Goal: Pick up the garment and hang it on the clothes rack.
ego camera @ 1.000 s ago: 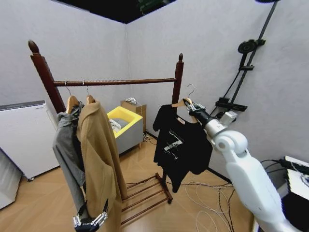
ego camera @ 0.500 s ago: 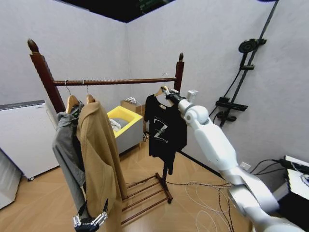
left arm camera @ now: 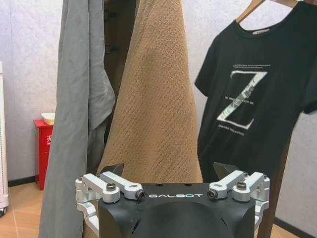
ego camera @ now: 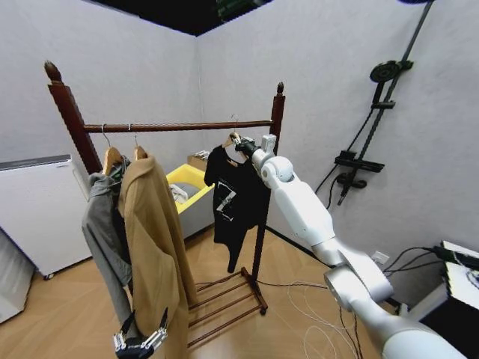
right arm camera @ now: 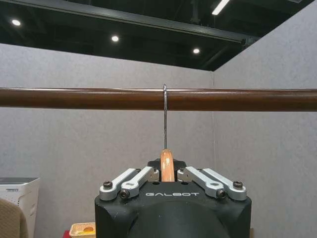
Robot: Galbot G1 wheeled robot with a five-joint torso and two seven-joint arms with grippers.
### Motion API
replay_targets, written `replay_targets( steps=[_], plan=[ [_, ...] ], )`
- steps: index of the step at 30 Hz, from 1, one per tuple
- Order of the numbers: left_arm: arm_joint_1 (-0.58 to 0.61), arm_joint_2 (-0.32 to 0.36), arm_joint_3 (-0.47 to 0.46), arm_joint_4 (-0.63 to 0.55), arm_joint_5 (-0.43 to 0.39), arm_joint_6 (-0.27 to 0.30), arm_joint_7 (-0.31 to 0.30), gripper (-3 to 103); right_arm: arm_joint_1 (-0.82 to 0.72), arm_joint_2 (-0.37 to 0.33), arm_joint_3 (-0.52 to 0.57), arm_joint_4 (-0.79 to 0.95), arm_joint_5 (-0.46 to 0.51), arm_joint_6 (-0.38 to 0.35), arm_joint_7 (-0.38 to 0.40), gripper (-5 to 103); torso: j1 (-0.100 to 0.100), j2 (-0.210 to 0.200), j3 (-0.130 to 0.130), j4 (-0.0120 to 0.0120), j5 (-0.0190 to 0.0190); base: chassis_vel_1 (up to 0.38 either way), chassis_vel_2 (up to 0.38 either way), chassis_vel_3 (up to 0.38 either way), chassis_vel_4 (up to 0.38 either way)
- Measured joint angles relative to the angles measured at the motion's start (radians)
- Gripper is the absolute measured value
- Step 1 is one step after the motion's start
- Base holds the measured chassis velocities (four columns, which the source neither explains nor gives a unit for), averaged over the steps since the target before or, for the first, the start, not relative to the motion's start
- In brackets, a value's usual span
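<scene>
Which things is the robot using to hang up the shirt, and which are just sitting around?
Using:
black T-shirt with a white Z print on a light wooden hanger
dark reddish-brown wooden clothes rack
right gripper, shut on the hanger

Just sitting around:
long tan coat
grey hooded jacket
yellow bin
left gripper, low and open

The black T-shirt (ego camera: 233, 200) with a white Z print is hanging on a light wooden hanger (right arm camera: 167, 165), whose wire hook is sitting over the rail of the dark reddish-brown clothes rack (ego camera: 179, 127), near its right post.
</scene>
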Motion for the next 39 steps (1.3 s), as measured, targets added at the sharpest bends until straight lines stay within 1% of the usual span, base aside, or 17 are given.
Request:
replay_targets(
  steps=[5, 6, 8, 10, 11, 14, 18, 20, 21, 23, 25, 27, 29, 32, 34, 36, 39],
  plan=[
    [0.000, 0.000, 0.000, 0.000, 0.000, 0.000, 0.000, 100, -0.032, -0.010, 0.014, 0.034, 0.024, -0.024, 0.006, 8, 0.000, 0.000, 0.000, 0.0005, -0.0004, 0.000, 0.000, 0.000, 0.000],
    [0.000, 0.000, 0.000, 0.000, 0.000, 0.000, 0.000, 100, -0.042, -0.013, 0.016, 0.040, 0.035, -0.033, 0.007, 12, 0.000, 0.000, 0.000, 0.0001, -0.0012, 0.000, 0.000, 0.000, 0.000],
    [0.000, 0.000, 0.000, 0.000, 0.000, 0.000, 0.000, 100, -0.065, -0.025, 0.031, 0.067, 0.062, -0.033, 0.009, 17, 0.000, 0.000, 0.001, 0.0003, 0.0009, 0.000, 0.000, 0.000, 0.000],
    [0.000, 0.000, 0.000, 0.000, 0.000, 0.000, 0.000, 100, -0.100, -0.061, 0.070, 0.142, 0.083, -0.027, 0.013, 33, 0.000, 0.000, 0.000, 0.0005, -0.0004, 0.000, 0.000, 0.000, 0.000],
    [0.000, 0.000, 0.000, 0.000, 0.000, 0.000, 0.000, 100, -0.100, -0.061, 0.070, 0.142, 0.083, -0.027, 0.013, 33, 0.000, 0.000, 0.000, 0.0005, -0.0004, 0.000, 0.000, 0.000, 0.000],
    [0.000, 0.000, 0.000, 0.000, 0.000, 0.000, 0.000, 100, -0.141, -0.127, 0.109, 0.220, 0.102, -0.036, 0.024, 38, 0.000, 0.000, 0.000, 0.0005, 0.0004, 0.000, 0.000, 0.000, 0.000],
    [0.000, 0.000, 0.000, 0.000, 0.000, 0.000, 0.000, 100, -0.280, -0.299, 0.233, 0.479, 0.190, -0.106, 0.106, 61, 0.000, 0.000, 0.000, -0.0008, 0.0003, 0.000, 0.000, 0.000, 0.000],
    [0.000, 0.000, 0.000, 0.000, 0.000, 0.000, 0.000, 100, -0.319, -0.325, 0.263, 0.539, 0.209, -0.118, 0.121, 61, 0.000, 0.000, 0.000, -0.0006, 0.0005, 0.000, 0.000, 0.000, 0.000],
    [0.000, 0.000, 0.000, 0.000, 0.000, 0.000, 0.000, 100, -0.427, -0.381, 0.333, 0.667, 0.253, -0.132, 0.157, 71, 0.000, 0.000, 0.000, -0.0003, -0.0002, 0.000, 0.000, 0.000, 0.000],
    [0.000, 0.000, 0.000, 0.000, 0.000, 0.000, 0.001, 100, -0.486, -0.403, 0.364, 0.724, 0.274, -0.136, 0.173, 77, 0.000, 0.000, 0.000, 0.0000, 0.0002, 0.000, 0.000, 0.000, 0.000],
    [0.000, 0.000, 0.000, 0.000, 0.000, 0.000, 0.000, 100, -0.653, -0.448, 0.478, 0.880, 0.317, -0.138, 0.214, 88, 0.000, 0.000, 0.000, 0.0000, 0.0003, 0.000, 0.000, 0.000, 0.000],
    [0.000, 0.000, 0.000, 0.000, 0.000, 0.000, 0.000, 100, -0.718, -0.454, 0.531, 0.931, 0.320, -0.138, 0.220, 88, 0.000, 0.000, 0.000, 0.0002, -0.0006, 0.000, 0.000, 0.000, 0.000],
    [0.000, 0.000, 0.000, 0.000, 0.000, 0.000, 0.000, 100, -0.945, -0.437, 0.697, 1.046, 0.301, -0.128, 0.222, 97, 0.000, 0.000, 0.000, -0.0003, 0.0005, 0.000, 0.000, 0.000, 0.000],
    [0.000, 0.000, 0.000, 0.000, 0.000, 0.000, 0.000, 100, -0.999, -0.427, 0.734, 1.064, 0.289, -0.124, 0.219, 99, 0.000, 0.000, 0.000, 0.0002, 0.0004, 0.000, 0.000, 0.000, 0.000],
    [0.000, 0.000, 0.000, 0.000, 0.000, 0.000, 0.000, 100, -1.328, -0.334, 0.918, 1.155, 0.186, -0.039, 0.148, 100, 0.000, 0.000, 0.000, 0.0000, 0.0002, 0.000, 0.000, 0.000, 0.000],
    [0.000, 0.000, 0.000, 0.000, 0.000, 0.000, 0.000, 100, -1.507, -0.249, 0.963, 1.174, 0.119, 0.041, 0.102, 100, 0.000, 0.000, 0.000, -0.0002, 0.0000, 0.000, 0.000, 0.000, 0.000],
    [0.000, 0.000, 0.000, 0.000, 0.000, 0.000, 0.001, 100, -1.583, -0.193, 0.958, 1.180, 0.087, 0.083, 0.090, 100, 0.000, 0.000, 0.000, -0.0003, -0.0001, 0.000, 0.000, 0.000, 0.000]
  ],
)
